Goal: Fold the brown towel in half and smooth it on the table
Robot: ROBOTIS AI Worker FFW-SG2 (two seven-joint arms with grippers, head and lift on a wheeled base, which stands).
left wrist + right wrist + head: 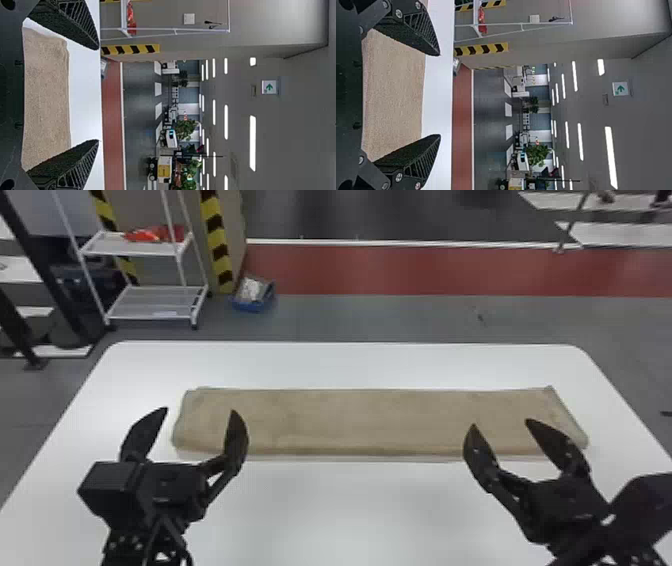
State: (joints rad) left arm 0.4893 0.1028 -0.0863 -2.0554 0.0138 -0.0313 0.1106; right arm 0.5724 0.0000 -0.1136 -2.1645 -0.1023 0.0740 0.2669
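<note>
Left gripper (199, 410): fingers spread apart, nothing between them; at the towel's left end, the inner finger overlapping the cloth in the head view. It is not touching the cloth.
Right gripper (501, 422): fingers likewise wide apart and empty, near the towel's right end.
Brown towel (370, 420): a long flat strip ahead of and between the two grippers, apparently folded already; smoothing is the likely step in hand.
Near edge (360, 451): the side closest to both grippers. Pressing should be light and level, lest the fingertips hook this edge and drag the upper layer.
Far right corner (550, 390): slightly peaked, beyond the right gripper; best eased flat with an outward stroke.
Table (350, 365): bare beyond the strip; pressure matched on both sides should keep the cloth from skewing across it.
</note>
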